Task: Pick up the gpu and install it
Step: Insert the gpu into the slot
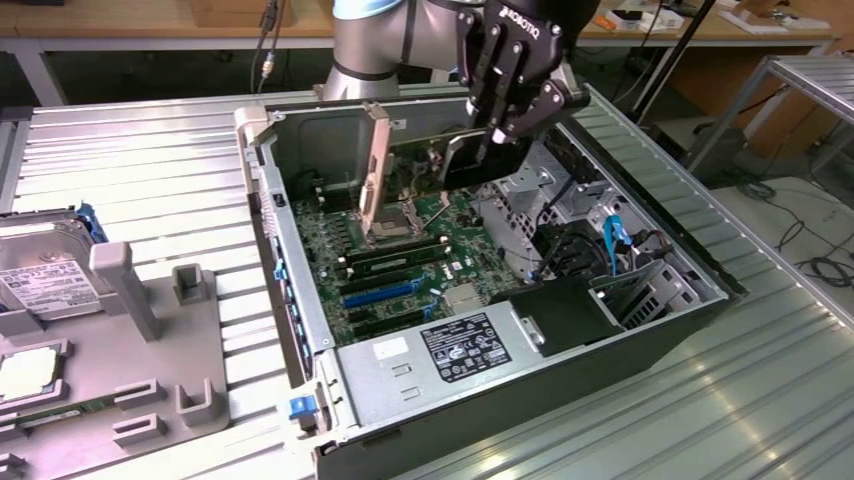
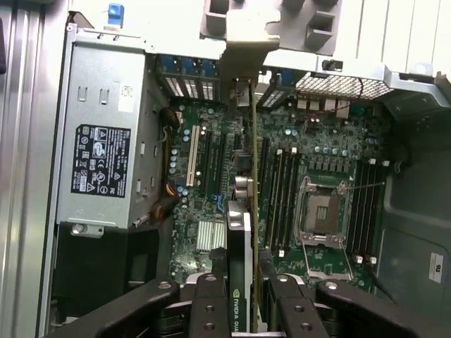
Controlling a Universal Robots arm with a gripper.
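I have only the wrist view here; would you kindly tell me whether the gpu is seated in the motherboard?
Observer: Seen from the side, the gpu hangs upright in the gripper, its lower edge apparently clear of the motherboard.
Operator: Thank you; what lies toward the front of the case?
Observer: A blue cable loops there, apart from the gpu.
Operator: And outside the case?
Observer: A hard drive rests on a grey fixture at the exterior view's left.
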